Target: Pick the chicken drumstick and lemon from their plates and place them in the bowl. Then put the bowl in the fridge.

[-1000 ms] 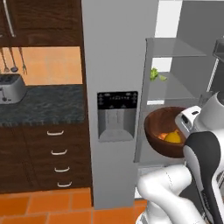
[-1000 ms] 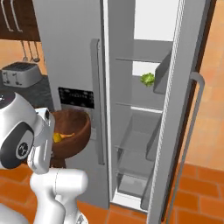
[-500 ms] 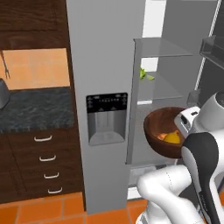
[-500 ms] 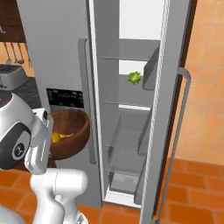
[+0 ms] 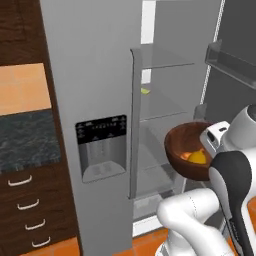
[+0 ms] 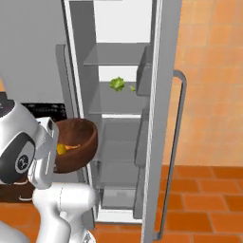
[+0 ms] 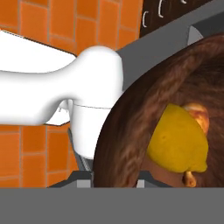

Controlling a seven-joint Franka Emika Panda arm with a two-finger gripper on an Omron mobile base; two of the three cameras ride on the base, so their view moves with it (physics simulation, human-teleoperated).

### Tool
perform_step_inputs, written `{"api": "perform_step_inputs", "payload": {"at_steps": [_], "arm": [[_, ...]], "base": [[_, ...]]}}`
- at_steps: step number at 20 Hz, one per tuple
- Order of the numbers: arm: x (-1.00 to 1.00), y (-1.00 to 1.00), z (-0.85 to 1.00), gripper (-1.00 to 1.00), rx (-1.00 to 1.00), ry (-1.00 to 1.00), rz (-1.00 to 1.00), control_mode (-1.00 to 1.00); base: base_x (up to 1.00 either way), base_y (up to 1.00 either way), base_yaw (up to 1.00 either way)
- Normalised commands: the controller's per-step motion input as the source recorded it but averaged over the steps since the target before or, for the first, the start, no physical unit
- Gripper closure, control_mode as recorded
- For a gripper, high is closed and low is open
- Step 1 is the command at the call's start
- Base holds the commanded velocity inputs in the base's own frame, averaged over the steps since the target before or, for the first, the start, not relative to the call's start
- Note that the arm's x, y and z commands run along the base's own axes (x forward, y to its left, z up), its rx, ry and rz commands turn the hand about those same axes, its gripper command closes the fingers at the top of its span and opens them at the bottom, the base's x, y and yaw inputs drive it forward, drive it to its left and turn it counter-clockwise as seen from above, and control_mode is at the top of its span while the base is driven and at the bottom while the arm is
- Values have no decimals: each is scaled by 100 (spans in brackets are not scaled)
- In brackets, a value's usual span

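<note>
Jaws stay clamped on the rim of the deep reddish-brown wooden bowl (image 5: 187, 156), which carries the yellow lemon (image 7: 178, 140) and golden-brown chicken drumstick (image 7: 197, 114). Since a second ago the base has driven closer, so the open grey steel fridge (image 6: 118, 142) now looms nearer; shelving the bowl comes next.

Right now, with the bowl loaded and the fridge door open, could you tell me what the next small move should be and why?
Probably carry the bowl forward onto an open fridge shelf: it already holds the lemon and chicken drumstick, and hangs just outside the open compartment.
</note>
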Motion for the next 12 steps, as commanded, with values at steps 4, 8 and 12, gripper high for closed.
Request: {"api": "perform_step_inputs", "payload": {"at_steps": [4,8,12], "arm": [[0,0,0,100,0,0,0,100],[0,0,0,100,0,0,0,100],[0,0,0,100,0,0,0,100]], "base": [[35,1,-19],[33,-20,-10],[8,-23,-17]]}}
